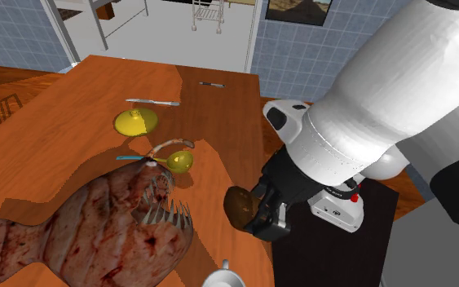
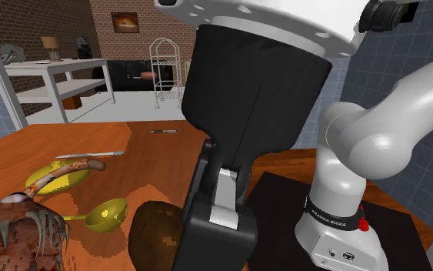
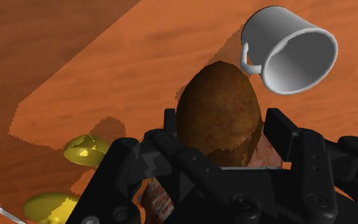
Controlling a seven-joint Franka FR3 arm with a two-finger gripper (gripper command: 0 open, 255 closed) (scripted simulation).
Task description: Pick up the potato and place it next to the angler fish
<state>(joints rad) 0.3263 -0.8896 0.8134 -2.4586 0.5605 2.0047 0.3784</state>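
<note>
Jaws clamped on the potato (image 3: 219, 114), with the fish off to one side.
In the shoulder view the angler fish (image 1: 97, 228) sprawls at the left of the surface (image 1: 72, 122), toothed mouth facing right. The potato hangs at the right by the surface's edge, gripped across its sides, long axis pointing straight out from my jaws. I judge the carry runs leftward toward those teeth, passing the white mug (image 1: 223, 279).

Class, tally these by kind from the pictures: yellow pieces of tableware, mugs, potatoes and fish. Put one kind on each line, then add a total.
yellow pieces: 2
mug: 1
potato: 1
angler fish: 1
Total: 5
</note>
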